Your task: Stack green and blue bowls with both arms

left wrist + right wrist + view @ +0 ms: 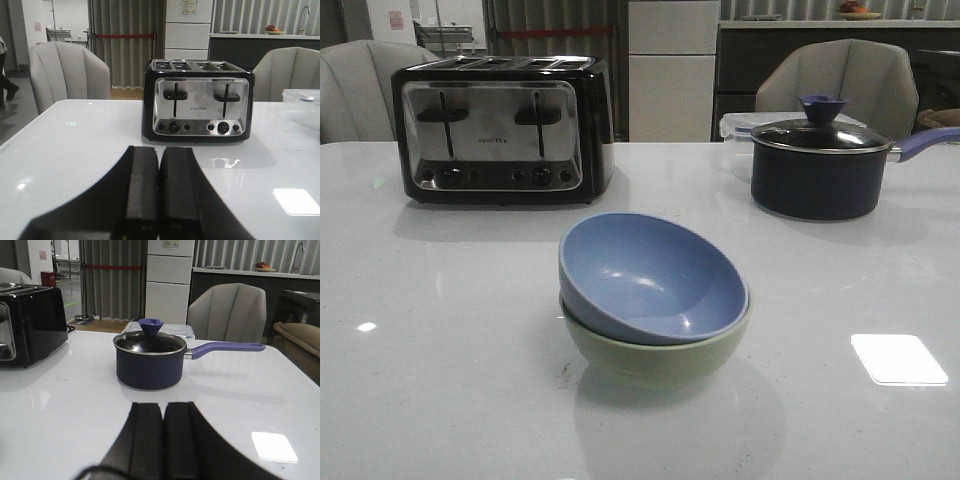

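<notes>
My left claw [159, 195] is closed, its two black fingers pressed flat together with nothing between them, held well above the glossy white bench [75, 150]. Straight past its tips stands the black and chrome four-slot toaster [197, 102], well apart from me. My right claw [163, 440] is closed the same way, fingers touching and empty, and beyond it sits the dark navy lidded saucepan [149, 362], its purple handle reaching out sideways toward the bench's right edge.

Neither claw shows in the front view. There the dusty blue matte round bowl [650, 275] sits nested inside the pale sage green matte round bowl [660, 360], both near the middle of the bench, nearer to me than the toaster and the saucepan and roughly between them. The green bowl stands upright on the bench, mouth up. The blue one does not sit level: it is tipped, its rim higher on the left and lower on the right, so its opening faces up and toward the right front. Its right rim rests close along the green rim.
</notes>
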Motion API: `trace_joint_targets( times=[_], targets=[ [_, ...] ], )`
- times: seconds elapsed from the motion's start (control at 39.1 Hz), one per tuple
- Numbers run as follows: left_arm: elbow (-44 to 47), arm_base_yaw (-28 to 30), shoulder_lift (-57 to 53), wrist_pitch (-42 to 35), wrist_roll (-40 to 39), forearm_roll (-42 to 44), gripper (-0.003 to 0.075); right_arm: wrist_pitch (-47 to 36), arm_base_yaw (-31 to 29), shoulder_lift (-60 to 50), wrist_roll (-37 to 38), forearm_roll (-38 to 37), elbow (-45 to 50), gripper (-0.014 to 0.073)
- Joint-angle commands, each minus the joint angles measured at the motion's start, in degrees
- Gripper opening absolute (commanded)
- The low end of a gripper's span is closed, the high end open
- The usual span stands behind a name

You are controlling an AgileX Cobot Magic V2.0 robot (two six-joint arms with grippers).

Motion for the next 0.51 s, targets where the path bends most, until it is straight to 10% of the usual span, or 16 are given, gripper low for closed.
trace_joint_targets(
  times=[0.0, 0.49],
  targets=[
    [0.29, -0.21, -1.11, -5.29, -0.52, -0.05, 0.0093, -5.36, -0.39, -1.10, 0.30, -0.89, -0.13, 0.0052],
    [0.29, -0.21, -1.11, -5.29, -0.52, -0.05, 0.0093, -4.94, -0.39, -1.05, 4.64, -1.70, -0.13, 0.0052]
  ],
)
